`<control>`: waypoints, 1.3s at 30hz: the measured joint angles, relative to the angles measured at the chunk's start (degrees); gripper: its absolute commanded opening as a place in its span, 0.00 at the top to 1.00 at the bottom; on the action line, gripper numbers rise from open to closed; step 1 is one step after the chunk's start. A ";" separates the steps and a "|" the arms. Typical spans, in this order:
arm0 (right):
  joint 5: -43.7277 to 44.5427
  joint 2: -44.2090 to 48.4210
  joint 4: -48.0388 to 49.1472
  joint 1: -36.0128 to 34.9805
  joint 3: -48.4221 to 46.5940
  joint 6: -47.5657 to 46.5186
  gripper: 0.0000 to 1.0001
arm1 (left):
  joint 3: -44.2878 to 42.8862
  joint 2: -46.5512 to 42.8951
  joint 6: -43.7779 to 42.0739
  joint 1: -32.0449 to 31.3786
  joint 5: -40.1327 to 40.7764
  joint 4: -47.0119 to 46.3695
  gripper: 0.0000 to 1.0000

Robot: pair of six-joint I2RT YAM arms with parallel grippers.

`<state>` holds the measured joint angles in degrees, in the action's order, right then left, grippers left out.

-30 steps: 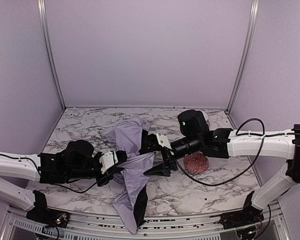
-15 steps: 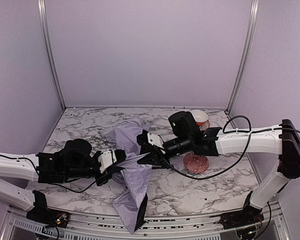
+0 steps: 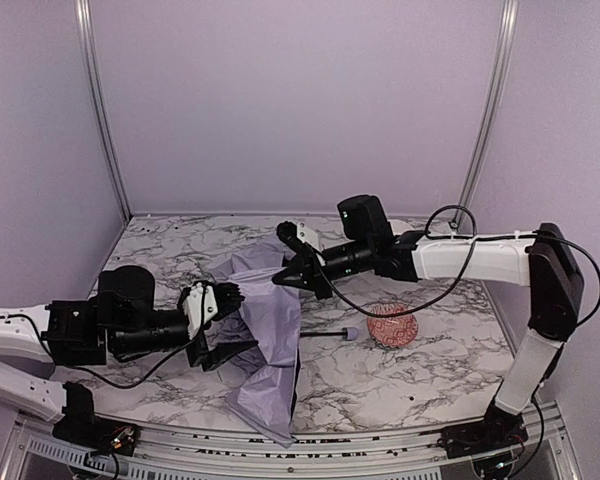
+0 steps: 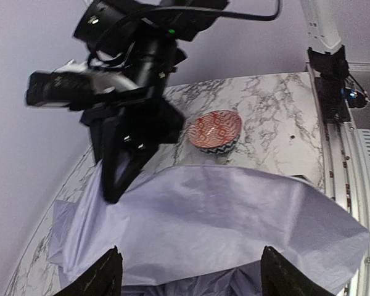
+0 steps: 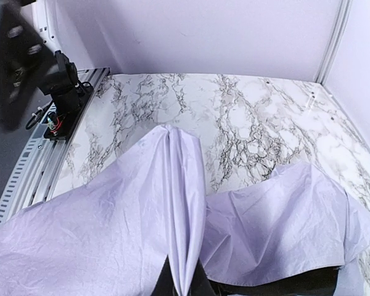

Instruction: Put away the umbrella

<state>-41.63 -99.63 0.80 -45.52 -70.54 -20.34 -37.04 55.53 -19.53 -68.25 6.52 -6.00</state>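
On the marble table (image 3: pixel 430 380) the umbrella (image 3: pixel 270 340) lies half collapsed, its lavender canopy loose between the two arms. The step in hand seems to be gathering the fabric. The right gripper (image 3: pixel 279 281) pinches a raised fold of canopy, while the left gripper (image 3: pixel 227 322) hovers just beside the cloth with fingers spread, so next it should probably close on the loose side.

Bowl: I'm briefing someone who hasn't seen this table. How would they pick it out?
Start at the marble table and look at its right half. There, just right of the small handle of the umbrella, sits the bowl. It alone is round and red-patterned; everything near it is lavender, black or grey-veined white.
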 measured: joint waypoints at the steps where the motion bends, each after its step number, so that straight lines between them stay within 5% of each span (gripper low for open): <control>1: -0.39 -1.75 -0.13 0.44 -1.55 0.44 1.00 | -1.44 1.33 -0.57 -1.20 -0.94 0.92 0.22; 9: -2.01 -11.58 -0.57 1.77 -5.55 4.13 1.00 | -3.78 11.43 -3.15 -4.70 -3.78 9.53 0.10; 15: -3.67 -19.19 0.17 3.72 -9.31 7.28 0.99 | -1.33 11.41 -4.33 -5.11 0.04 9.49 0.12; 18: -5.29 -22.95 0.70 3.93 -11.15 9.44 0.99 | -1.01 13.31 -4.96 -5.16 1.92 8.85 0.23; 30: -7.85 -25.20 1.97 3.91 -10.99 12.94 0.97 | 0.57 19.02 -3.87 -5.22 10.19 6.03 0.94; 31: -7.82 -25.20 1.73 3.80 -10.91 12.81 0.97 | 0.57 18.99 -3.80 -5.22 10.67 5.81 0.91; 36: -7.56 -24.30 1.05 2.93 -7.96 11.45 0.94 | 0.24 18.99 -3.85 -5.22 13.00 5.90 0.40; 39: -6.97 -22.10 -0.13 2.19 -4.74 10.64 0.93 | 0.13 17.07 -3.63 -5.20 12.09 5.99 0.22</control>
<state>-48.60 -121.73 0.67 -43.33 -75.29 -9.69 -36.91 72.60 -23.16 -73.45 18.61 -0.01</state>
